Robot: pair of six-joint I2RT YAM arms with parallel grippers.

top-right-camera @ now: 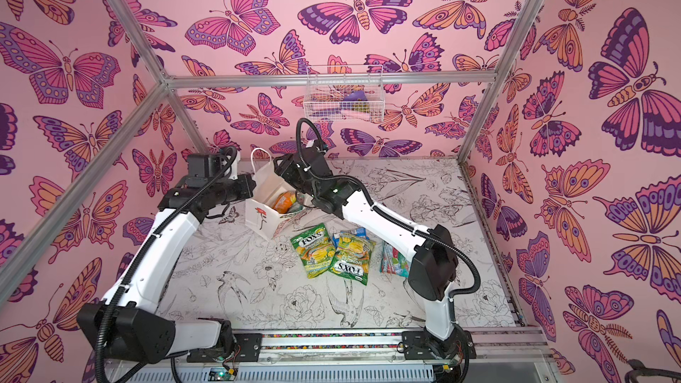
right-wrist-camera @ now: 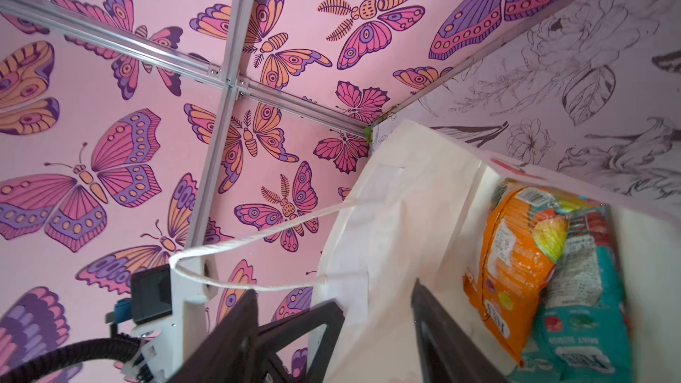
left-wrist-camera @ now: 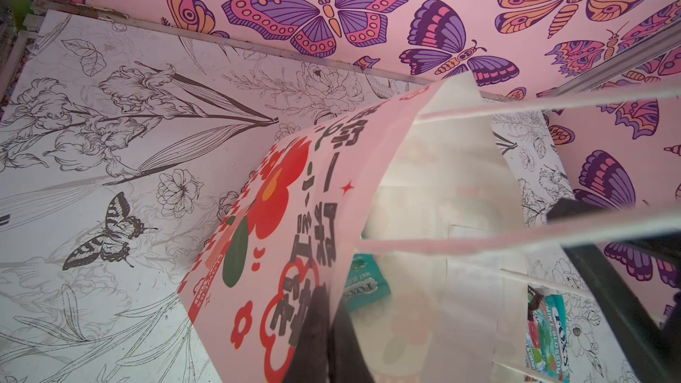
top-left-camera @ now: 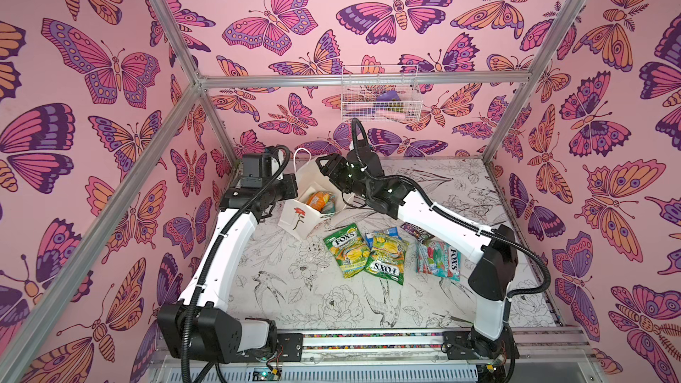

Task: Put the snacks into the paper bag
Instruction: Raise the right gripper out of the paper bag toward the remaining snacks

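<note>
- nearest me, the left green bag [top-left-camera: 342,250] and the right green bag [top-left-camera: 385,261] lie flat and touching, with their long axes roughly front to back. the teal bag [top-left-camera: 438,259] lies beside the right arm.
- just behind them are the blue-white packet [top-left-camera: 388,233] and the purple wrapper [top-left-camera: 414,230].
- the paper bag [top-left-camera: 296,221] stands left of centre, long axis near upright, mouth up, flower face toward me. the orange packet [right-wrist-camera: 512,274] is inside it.
- the left gripper [left-wrist-camera: 326,311] is pinched on the bag's printed side at the rim. i judge it is steadying the bag and keeping the mouth open.
- the right gripper [right-wrist-camera: 333,289] is over the mouth with jaws spread wide and empty. i read this as the drop step.
</note>
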